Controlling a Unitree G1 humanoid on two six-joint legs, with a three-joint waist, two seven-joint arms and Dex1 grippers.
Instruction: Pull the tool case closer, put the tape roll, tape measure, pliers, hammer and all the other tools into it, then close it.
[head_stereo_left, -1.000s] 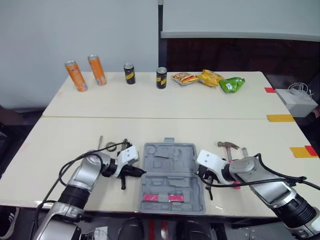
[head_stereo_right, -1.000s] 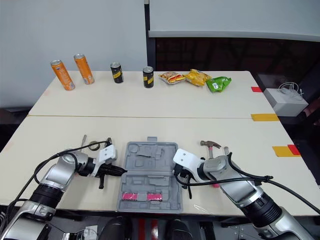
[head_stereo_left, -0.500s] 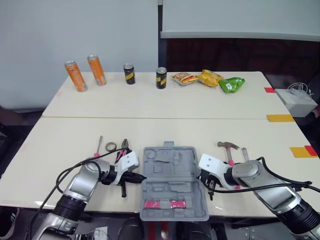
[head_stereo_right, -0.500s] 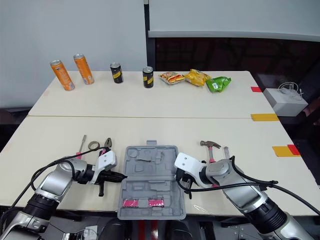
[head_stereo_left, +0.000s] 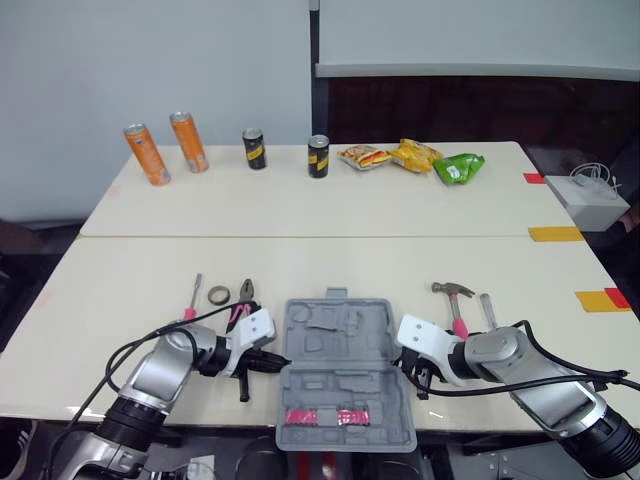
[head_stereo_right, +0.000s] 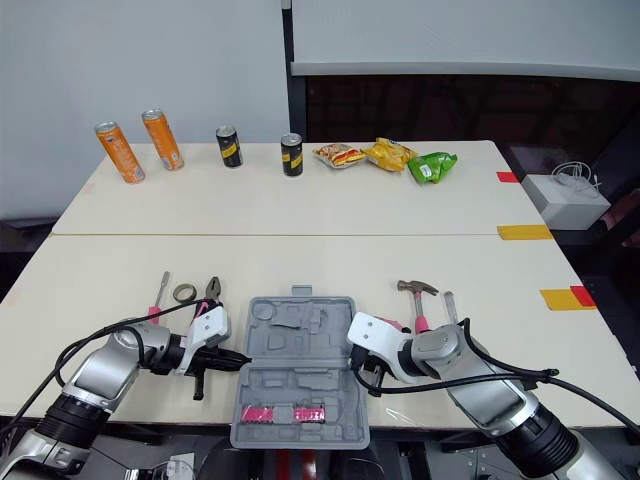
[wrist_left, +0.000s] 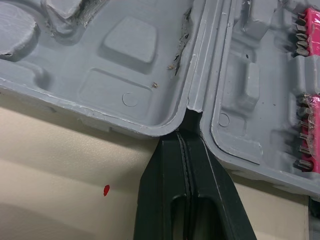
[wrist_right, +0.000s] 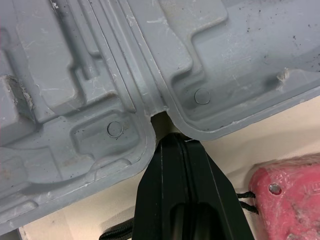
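The grey tool case (head_stereo_left: 345, 350) lies open at the near table edge, and a strip of pink bits (head_stereo_left: 325, 416) sits in its front half. My left gripper (head_stereo_left: 272, 360) is shut, its tip pressed into the hinge notch on the case's left side (wrist_left: 186, 137). My right gripper (head_stereo_left: 408, 365) is also shut, its tip at the right hinge notch (wrist_right: 170, 137). Left of the case lie a screwdriver (head_stereo_left: 193, 298), a tape roll (head_stereo_left: 218, 294) and pliers (head_stereo_left: 243, 300). To the right are a hammer (head_stereo_left: 455, 300) with a pink grip (wrist_right: 285, 195) and a slim metal tool (head_stereo_left: 487, 308).
Several drink cans (head_stereo_left: 185, 142) and snack bags (head_stereo_left: 418, 156) stand along the far table. A white box (head_stereo_left: 590, 202) sits at the far right, near yellow and red tape marks (head_stereo_left: 598, 298). The case's front half reaches the table edge.
Both arms have drawn back toward me with their tips at the hinge notches. The open case has slid closer to the near edge.
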